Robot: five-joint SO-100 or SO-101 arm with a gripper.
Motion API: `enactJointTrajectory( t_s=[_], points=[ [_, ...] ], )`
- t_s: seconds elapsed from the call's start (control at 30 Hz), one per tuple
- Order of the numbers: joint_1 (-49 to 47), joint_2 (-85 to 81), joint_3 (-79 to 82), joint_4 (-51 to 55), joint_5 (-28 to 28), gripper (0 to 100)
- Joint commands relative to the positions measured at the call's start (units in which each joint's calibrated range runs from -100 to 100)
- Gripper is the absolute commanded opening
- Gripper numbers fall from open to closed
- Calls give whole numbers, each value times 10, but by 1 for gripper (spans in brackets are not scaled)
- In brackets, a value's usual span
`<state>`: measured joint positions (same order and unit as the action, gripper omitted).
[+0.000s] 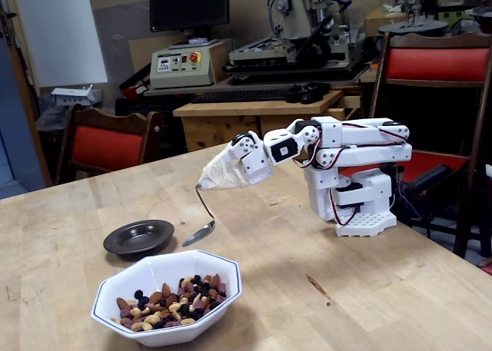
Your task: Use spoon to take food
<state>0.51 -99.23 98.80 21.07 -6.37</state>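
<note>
Open bench (369,289) surrounds the arm; a white bowl (167,296) and a dark saucer (139,237) sit below and left of the hanging spoon (201,226).

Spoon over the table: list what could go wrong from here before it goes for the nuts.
1. The spoon hangs between the dark saucer and the white bowl; a low sweep could clip either rim.
2. Its thin bent handle is taped to the gripper, so it may flex or twist while digging.
3. The food is loose and small; pieces could roll off the shallow spoon.
</note>
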Motion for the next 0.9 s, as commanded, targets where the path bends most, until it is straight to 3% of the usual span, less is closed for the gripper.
enactJointTrajectory(
  t_s=[0.0, 0.87],
  points=[
    [4, -8, 7, 186, 2, 4],
    [0, -8, 7, 186, 2, 4]
  ],
)
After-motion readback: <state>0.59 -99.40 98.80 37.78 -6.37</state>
